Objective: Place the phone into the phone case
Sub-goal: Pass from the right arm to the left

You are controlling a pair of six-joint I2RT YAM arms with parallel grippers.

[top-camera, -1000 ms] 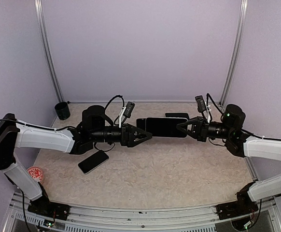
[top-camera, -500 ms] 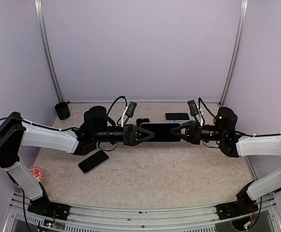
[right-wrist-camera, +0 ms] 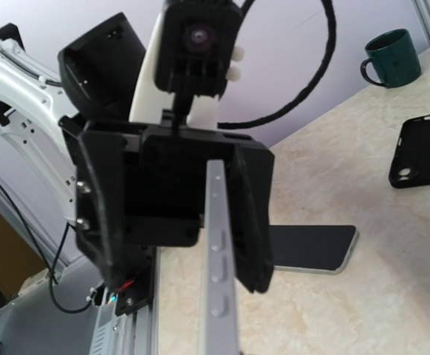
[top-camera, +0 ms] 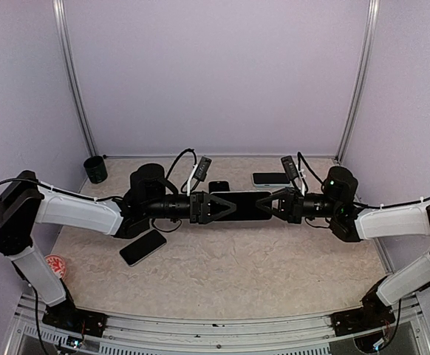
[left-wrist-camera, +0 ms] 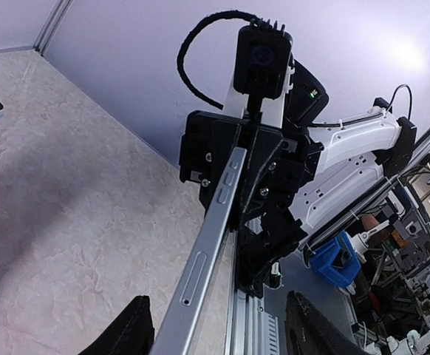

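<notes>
A dark phone [top-camera: 246, 205] with a silver edge hangs with a long edge up in the air between both grippers, above the table's middle. My right gripper [top-camera: 272, 204] is shut on its right end. My left gripper [top-camera: 226, 206] is open, its fingers wide apart on either side of the phone's left end. In the left wrist view the phone's silver edge [left-wrist-camera: 200, 266] runs up into the right gripper [left-wrist-camera: 244, 185]. In the right wrist view the edge [right-wrist-camera: 216, 251] runs into the left gripper [right-wrist-camera: 200, 207]. The black phone case [top-camera: 219, 186] lies empty on the table behind them and also shows in the right wrist view [right-wrist-camera: 420, 150].
A second dark phone [top-camera: 142, 246] lies on the table at the front left. A light-edged phone [top-camera: 270, 178] lies at the back right. A dark green mug [top-camera: 94, 168] stands at the back left corner. A red round object [top-camera: 52, 265] lies at the left edge.
My right gripper has carried the phone leftward and a little lower. Its left end now sits between the left gripper's open fingers. The back phone has become uncovered.
</notes>
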